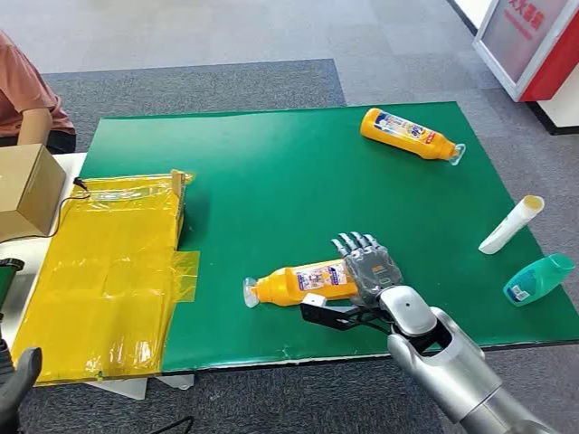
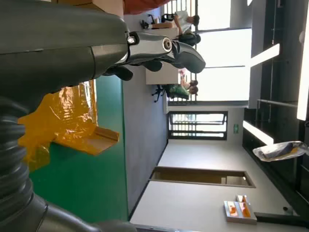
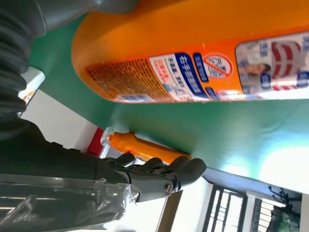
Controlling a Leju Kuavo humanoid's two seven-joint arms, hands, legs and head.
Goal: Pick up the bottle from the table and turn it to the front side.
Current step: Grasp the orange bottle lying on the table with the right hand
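The bottle (image 1: 304, 282) lies flat on the green tabletop (image 1: 287, 181), at 6 o'clock near its front edge, and your right hand (image 1: 371, 271) covers its base end, fingers (image 1: 354, 242) extended over it; you cannot tell whether they grip. Your left hand (image 1: 17, 384) hangs low at 8 o'clock, fingers extended, holding nothing.

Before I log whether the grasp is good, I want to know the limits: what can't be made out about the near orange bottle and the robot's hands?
- Near orange bottle: its base end in the head view, hidden by the right hand.
- Fingertip contact: right wrist view shows the fingers apart from the bottle; the thumb is cut off by the edge.
- Fine label print: too small or blurred.
- Left hand: cropped at the head view's corner.
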